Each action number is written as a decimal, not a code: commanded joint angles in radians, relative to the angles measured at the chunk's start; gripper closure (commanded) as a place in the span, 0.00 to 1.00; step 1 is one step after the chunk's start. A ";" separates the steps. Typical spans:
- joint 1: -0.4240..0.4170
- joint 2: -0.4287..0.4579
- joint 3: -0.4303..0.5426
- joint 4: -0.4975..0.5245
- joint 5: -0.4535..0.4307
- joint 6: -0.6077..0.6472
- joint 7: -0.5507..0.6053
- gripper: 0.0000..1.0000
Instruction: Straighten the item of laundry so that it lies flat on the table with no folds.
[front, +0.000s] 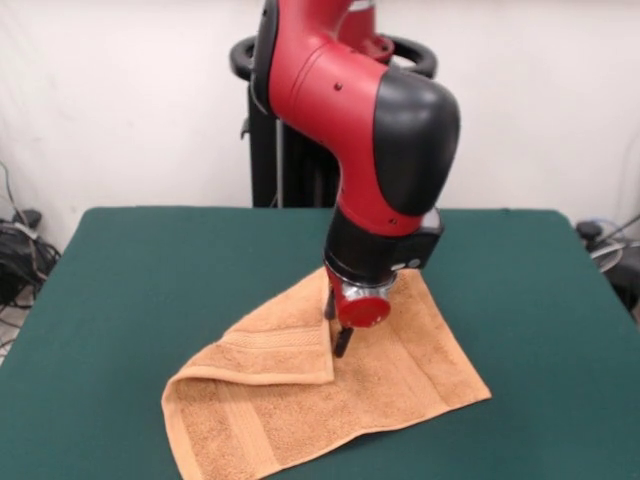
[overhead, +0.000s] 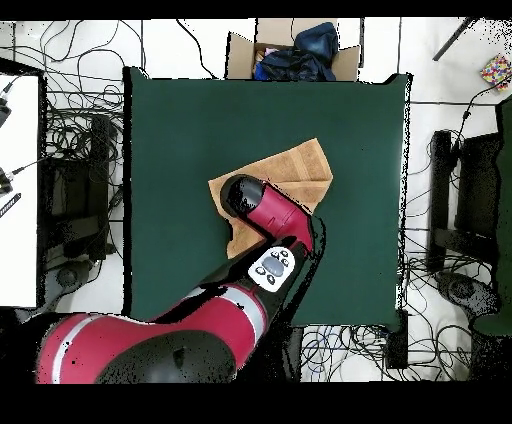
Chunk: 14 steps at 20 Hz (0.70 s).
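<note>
Orange-tan towel (front: 330, 395) is lying on the green table (front: 150, 280), roughly mid-table in the front view and toward the camera-side edge. The towel's left part is sitting folded: a flap is doubled over onto the towel itself, with a curled fold edge running along the towel's left end and a woven band stripe showing on the flap. The flap's corner is pointing toward the towel's middle, ending just beside the gripper. The towel's right part is lying flat, its corner pointing right.

Red and black arm (front: 370, 130) is coming down over the towel. Gripper (front: 340, 335) is pointing down at the towel's middle, dark tips at or just above the cloth near the flap's corner. The claw is open, and it is not pinching any cloth.

In the overhead view the arm (overhead: 265, 215) is covering much of the towel (overhead: 300, 170); the gripper is hidden under it. A cardboard box with dark cloth (overhead: 295, 50) is sitting off the table (overhead: 180, 150), past the edge the towel lies nearer to.
</note>
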 joint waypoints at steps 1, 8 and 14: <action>-0.020 0.051 0.079 -0.032 0.030 -0.043 0.213 0.00; -0.062 0.046 0.112 0.004 0.011 -0.115 0.151 0.00; -0.062 0.132 0.124 -0.064 0.030 -0.181 0.179 0.00</action>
